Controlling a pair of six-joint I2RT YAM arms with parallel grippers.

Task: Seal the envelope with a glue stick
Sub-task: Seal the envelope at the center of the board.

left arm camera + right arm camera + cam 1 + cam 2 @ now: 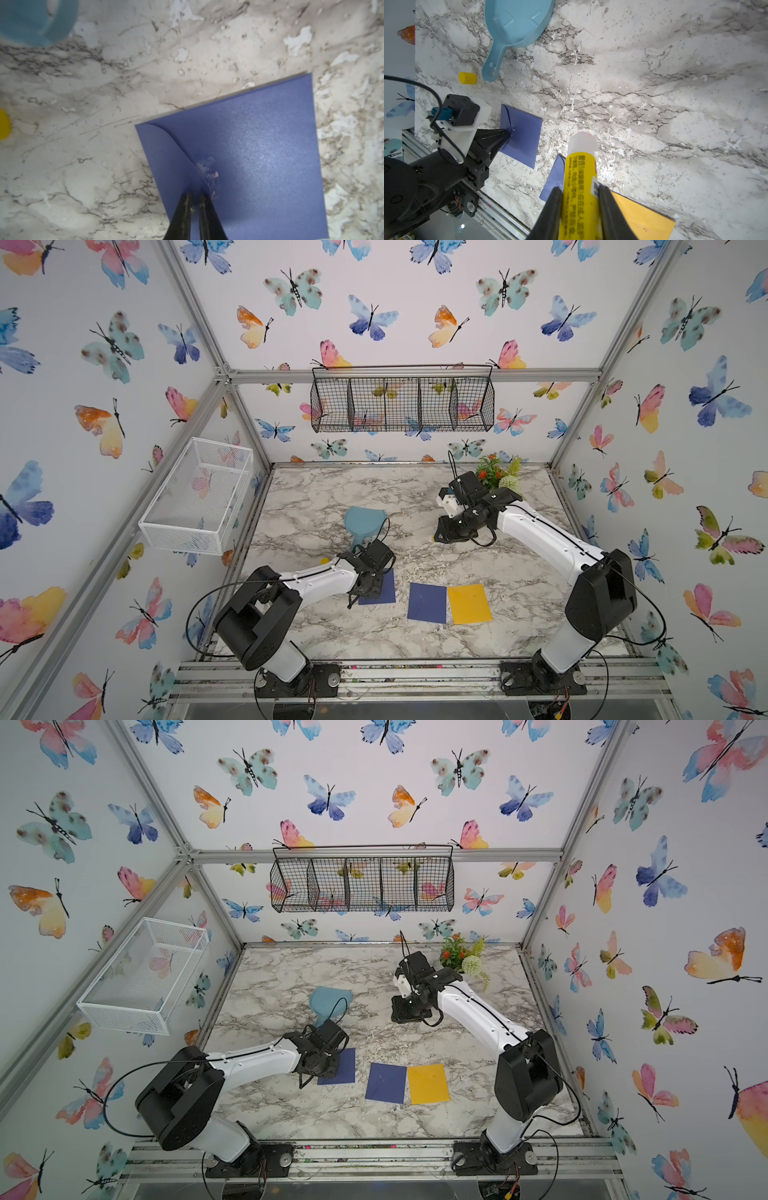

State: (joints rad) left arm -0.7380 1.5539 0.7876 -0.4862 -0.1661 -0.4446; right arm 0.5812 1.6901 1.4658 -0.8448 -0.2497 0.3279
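Left gripper, jaws narrowly apart, rests on the flap tip of the envelope near the counter's front-left, seemingly pressing it onto the glue smear, while the right gripper clamps the uncapped glue stick clear above mid-counter.

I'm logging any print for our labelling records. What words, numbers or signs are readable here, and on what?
On the glue stick: rows of black Chinese characters along the yellow tube; too blurred to quote reliably.
On its white label: dark marks, unreadable.
On the blue envelopes, yellow envelope, yellow cap, blue scoop: no print visible.
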